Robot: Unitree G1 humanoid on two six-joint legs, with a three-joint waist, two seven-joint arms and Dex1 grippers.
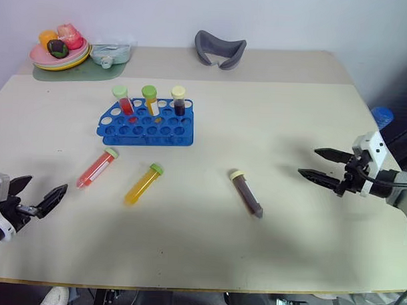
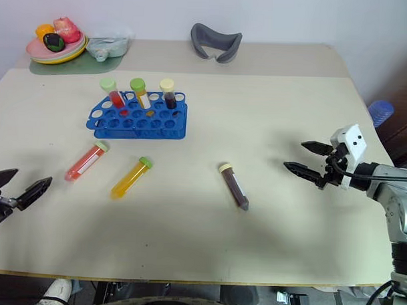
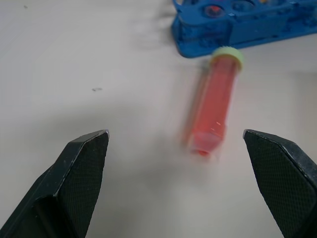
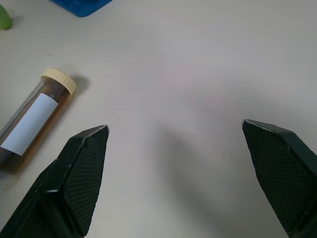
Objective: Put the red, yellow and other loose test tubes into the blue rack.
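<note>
Three loose tubes are lying flat on the table (image 1: 271,128), all in front of the rack (image 1: 146,124).

- Red tube (image 1: 97,167): lying nearest the rack's left front corner, pale-green cap pointing toward the rack, tip pointing toward the table's left front. Close to the rack but not touching it.
- Yellow tube (image 1: 143,183): lying just to the right of the red one, roughly parallel to it, green cap toward the rack.
- Brown tube (image 1: 246,193): lying well apart to the right, cream cap toward the far side, tip pointing toward the near edge. A white label is showing on its side in the right wrist view.

The rack is sitting toward the far left of the table. Three capped tubes are already standing upright in its back row: red, yellow and dark, left to right.

Left gripper (image 1: 36,196): hovering over the near left of the table, jaws standing wide open, holding nothing. The red tube is lying ahead of it, between the lines of its fingers (image 3: 84,178) but beyond their tips.

Right gripper (image 1: 319,164): hovering at the right side, pointing left toward the brown tube, jaws spread wide, holding nothing. The brown tube is lying off to one side of its fingers (image 4: 81,178), not between them.

At the far left, a plate (image 1: 59,59) of toy food is resting on a green mat (image 1: 79,71); a grey curved object (image 1: 220,49) is lying at the far centre.
</note>
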